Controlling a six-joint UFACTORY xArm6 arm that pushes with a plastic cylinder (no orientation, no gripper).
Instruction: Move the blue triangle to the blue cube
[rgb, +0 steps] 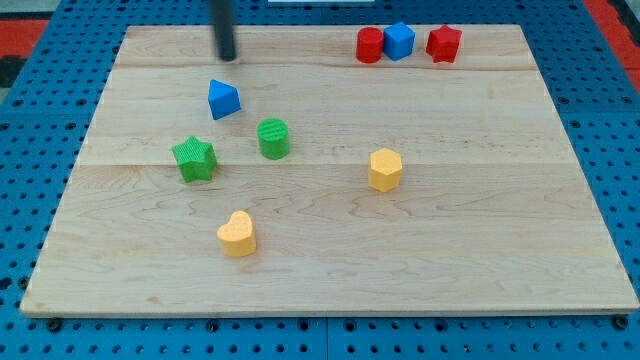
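The blue triangle (223, 99) lies on the wooden board (480, 240) in the upper left part. The blue cube (399, 40) stands near the view's top, right of centre, between two red blocks. My tip (228, 57) is the lower end of the dark rod that comes down from the view's top. It stands just above the blue triangle in the view, a short gap away and not touching it. The blue cube is far to the tip's right.
A red cylinder (370, 45) touches the blue cube's left side and a red block (443, 43) stands at its right. A green star (194, 158), a green cylinder (273, 138), a yellow hexagon (384, 169) and a yellow heart (237, 234) lie mid-board.
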